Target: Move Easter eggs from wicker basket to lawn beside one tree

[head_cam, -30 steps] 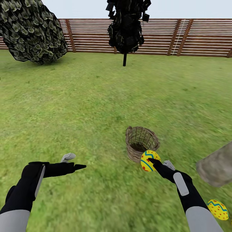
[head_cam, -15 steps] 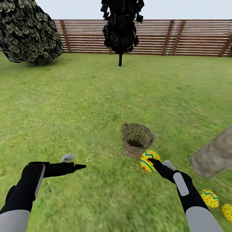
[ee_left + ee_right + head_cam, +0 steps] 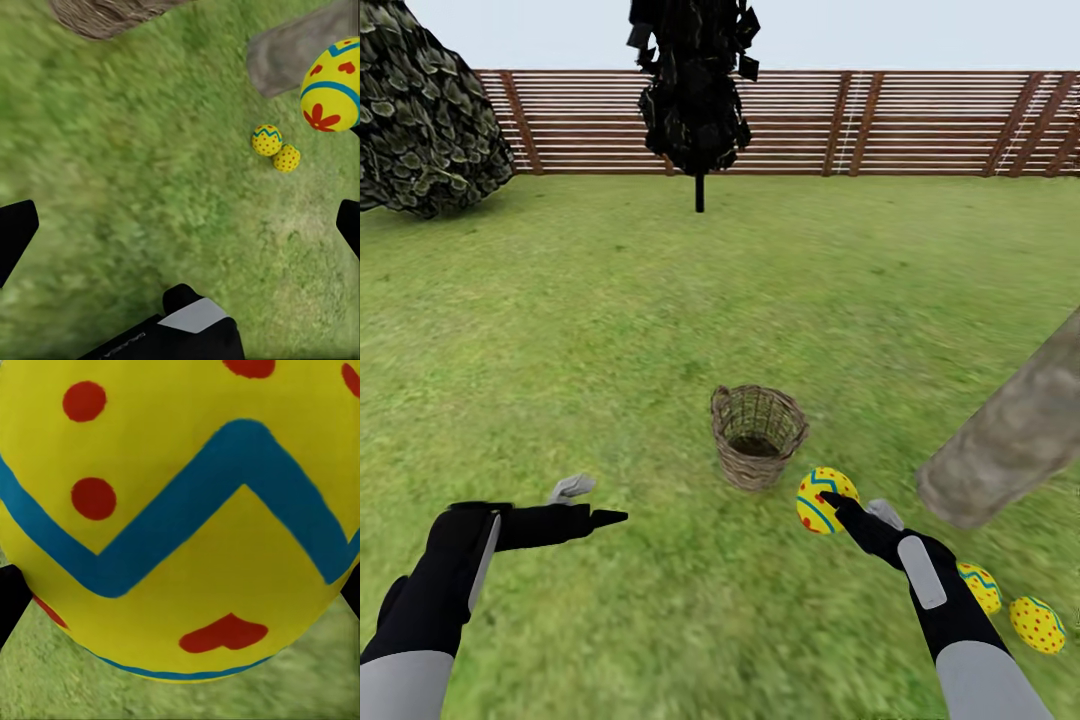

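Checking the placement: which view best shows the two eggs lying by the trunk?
The left wrist view: both eggs lie whole on the grass near the trunk. The head view hides one partly behind the right arm.

- The wicker basket (image 3: 757, 436) stands on the lawn (image 3: 610, 330), ahead between both arms.
- The right claw (image 3: 838, 504) holds one egg (image 3: 822, 499) right of the basket.
- Two eggs (image 3: 980, 585) (image 3: 1037, 624) lie beside the tree trunk (image 3: 1010, 440), far right.

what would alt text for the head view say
The right gripper holds a yellow egg above the lawn, near an empty basket. Two more eggs lie by a trunk; the left gripper is open.
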You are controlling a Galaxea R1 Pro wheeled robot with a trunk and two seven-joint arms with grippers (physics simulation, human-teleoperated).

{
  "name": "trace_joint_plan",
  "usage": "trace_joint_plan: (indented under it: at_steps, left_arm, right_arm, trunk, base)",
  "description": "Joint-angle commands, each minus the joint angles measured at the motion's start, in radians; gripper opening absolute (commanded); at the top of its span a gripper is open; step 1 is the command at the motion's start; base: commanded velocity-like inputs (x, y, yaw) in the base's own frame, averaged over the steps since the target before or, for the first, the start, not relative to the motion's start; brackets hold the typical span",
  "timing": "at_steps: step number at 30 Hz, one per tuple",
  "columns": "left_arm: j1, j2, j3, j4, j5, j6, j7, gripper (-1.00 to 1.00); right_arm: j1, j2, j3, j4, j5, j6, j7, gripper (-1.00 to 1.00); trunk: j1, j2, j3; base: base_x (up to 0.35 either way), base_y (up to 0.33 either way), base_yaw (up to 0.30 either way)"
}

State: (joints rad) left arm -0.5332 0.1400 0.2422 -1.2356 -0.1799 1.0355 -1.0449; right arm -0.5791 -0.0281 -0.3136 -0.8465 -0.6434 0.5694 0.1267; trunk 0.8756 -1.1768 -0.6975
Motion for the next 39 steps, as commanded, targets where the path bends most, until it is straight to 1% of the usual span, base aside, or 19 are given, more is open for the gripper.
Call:
trace_joint_plan:
  at_steps: [1, 4, 6, 8, 14, 21, 26, 39]
  left_arm:
    - [-0.001, 0.000, 0.002, -0.001, -0.010, 0.006, -0.010, 1.00]
    - [-0.001, 0.000, 0.001, -0.001, -0.010, 0.006, -0.010, 1.00]
    - [-0.001, 0.000, -0.005, -0.001, -0.010, 0.006, -0.010, 1.00]
    - [-0.001, 0.000, -0.010, -0.001, -0.010, 0.005, -0.010, 1.00]
    - [-0.001, 0.000, -0.012, -0.001, -0.010, 0.005, -0.009, 1.00]
    - [-0.001, 0.000, -0.011, -0.001, -0.010, 0.002, -0.010, 1.00]
    - [-0.001, 0.001, -0.012, -0.001, -0.010, 0.002, -0.010, 1.00]
    - [-0.001, 0.000, -0.012, -0.001, -0.010, 0.002, -0.010, 1.00]
  right_arm:
    - [-0.001, 0.000, -0.004, 0.002, 0.000, 0.006, 0.003, -1.00]
    - [-0.001, -0.001, -0.005, 0.028, -0.001, 0.000, 0.001, -1.00]
    - [-0.001, -0.002, -0.005, 0.032, -0.002, -0.038, -0.001, -1.00]
    - [-0.001, -0.002, -0.004, 0.033, -0.002, -0.056, -0.003, -1.00]
    - [-0.001, -0.002, -0.004, 0.034, -0.002, -0.061, -0.004, -1.00]
    - [-0.001, -0.001, -0.004, 0.034, -0.002, -0.064, -0.004, -1.00]
    - [-0.001, 0.000, -0.004, 0.034, -0.002, -0.063, -0.004, -1.00]
    - [-0.001, 0.000, -0.004, 0.035, -0.002, -0.065, -0.004, -1.00]
  trunk:
    - [-0.004, 0.007, 0.003]
    - [-0.015, 0.028, 0.015]
    - [-0.023, 0.042, 0.023]
    - [-0.031, 0.056, 0.030]
    - [-0.054, 0.098, 0.050]
    - [-0.054, 0.098, 0.050]
    - [-0.054, 0.098, 0.050]
    - [-0.054, 0.098, 0.050]
  base:
    - [0.000, 0.000, -0.128]
    - [0.000, 0.000, -0.116]
    - [0.000, 0.000, -0.113]
    - [0.000, 0.000, -0.159]
    - [0.000, 0.000, -0.265]
    - [-0.008, -0.001, -0.280]
    - [-0.235, -0.065, -0.281]
    - [-0.223, -0.206, -0.283]
